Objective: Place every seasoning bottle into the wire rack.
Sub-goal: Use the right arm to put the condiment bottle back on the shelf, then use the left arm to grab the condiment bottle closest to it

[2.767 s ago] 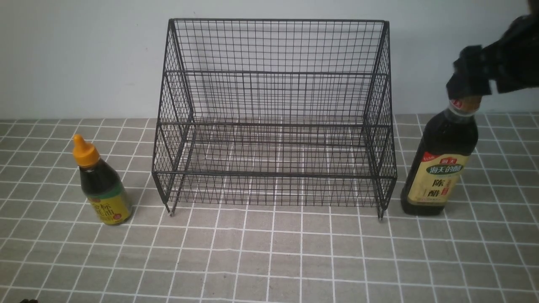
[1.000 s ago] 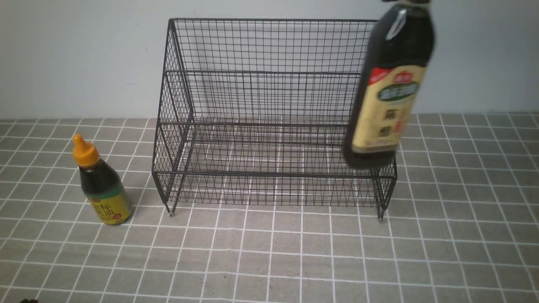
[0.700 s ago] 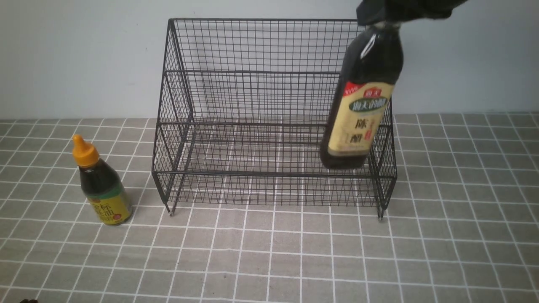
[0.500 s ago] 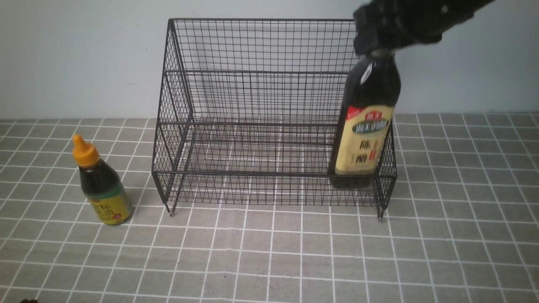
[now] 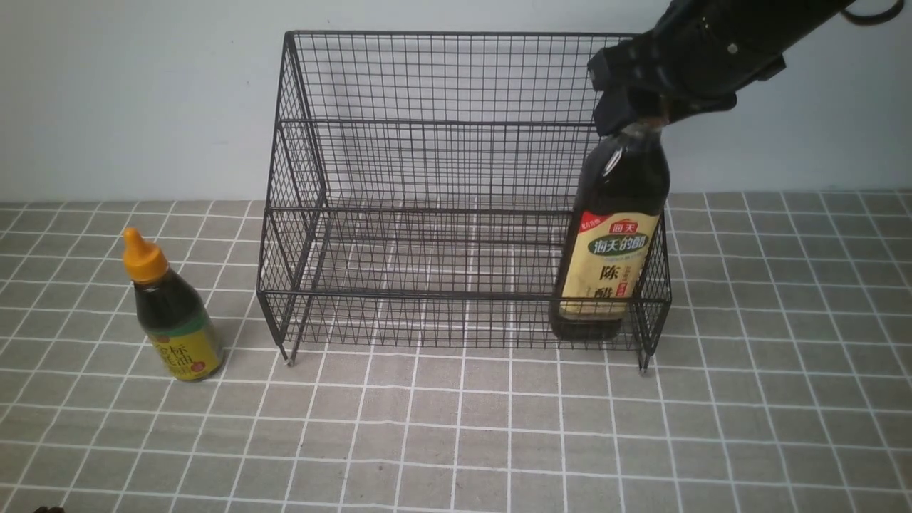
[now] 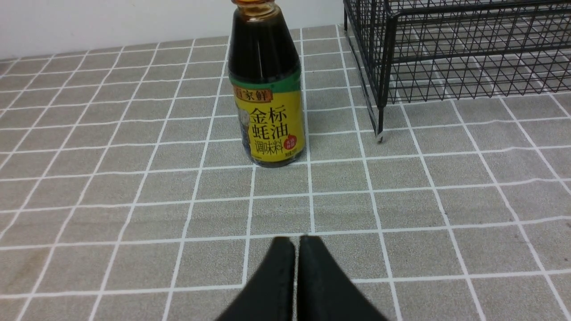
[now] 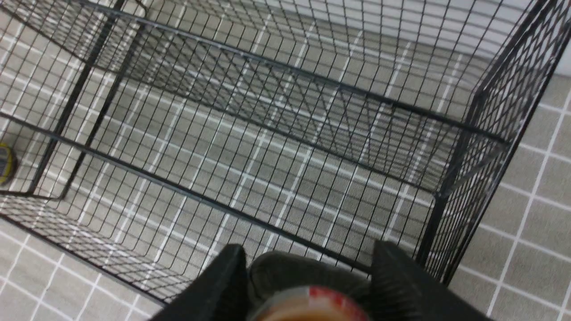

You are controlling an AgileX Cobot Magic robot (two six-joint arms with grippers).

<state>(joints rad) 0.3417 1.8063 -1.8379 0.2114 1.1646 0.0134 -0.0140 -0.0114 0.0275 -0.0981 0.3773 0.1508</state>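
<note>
Right pincer (image 7: 310, 266) is set around the cap of the tall bottle (image 5: 618, 182), which leans below it in the rack (image 5: 463, 295); whether the cap is gripped or freed cannot be told. If it is dragged by a finger on withdrawal, the bottle could be tipped. Far leftward, the short bottle (image 5: 174, 306) is left outside; the left pincer (image 6: 291, 244) is closed.

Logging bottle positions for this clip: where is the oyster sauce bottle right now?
In the front view, the oyster sauce bottle stands on the tiled surface at the robot's left, just left of the wire rack.
</note>
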